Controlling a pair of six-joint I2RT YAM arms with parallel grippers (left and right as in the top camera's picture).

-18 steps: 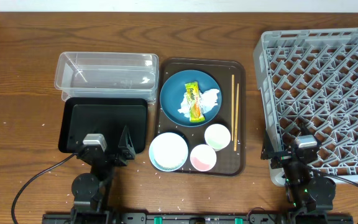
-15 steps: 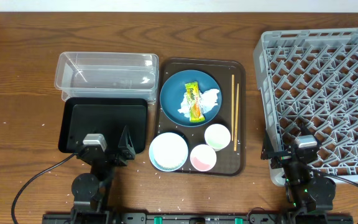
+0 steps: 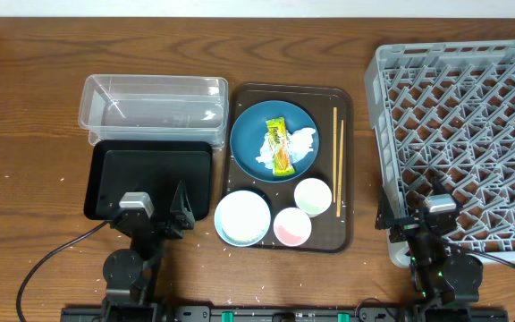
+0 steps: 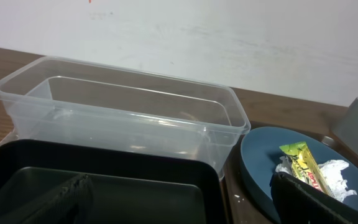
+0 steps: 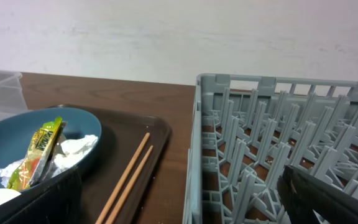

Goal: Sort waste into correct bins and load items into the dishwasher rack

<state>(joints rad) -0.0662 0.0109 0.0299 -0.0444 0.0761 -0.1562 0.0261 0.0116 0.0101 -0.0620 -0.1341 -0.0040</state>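
Nothing looks sorted yet. Left of the tray (image 3: 325,98), the clear bin (image 3: 150,105) and black bin (image 3: 150,179) look empty. On the tray, the wrapper (image 3: 278,146) and tissue (image 3: 302,141) lie on the plate (image 3: 249,134), with the bowl (image 3: 242,217), cups and chopsticks (image 3: 338,161) alongside. Right of the tray, the rack (image 3: 472,116) looks bare. The left gripper (image 4: 179,193) is held level above the table, left of the tray, fingers spread and holding nothing. The right gripper (image 5: 179,186), right of the tray, is likewise spread and empty.

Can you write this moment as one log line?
left gripper: open, by black rectangular tub | right gripper: open, by grey lattice rack | yellow-green snack wrapper, white tissue: on dark-blue round plate
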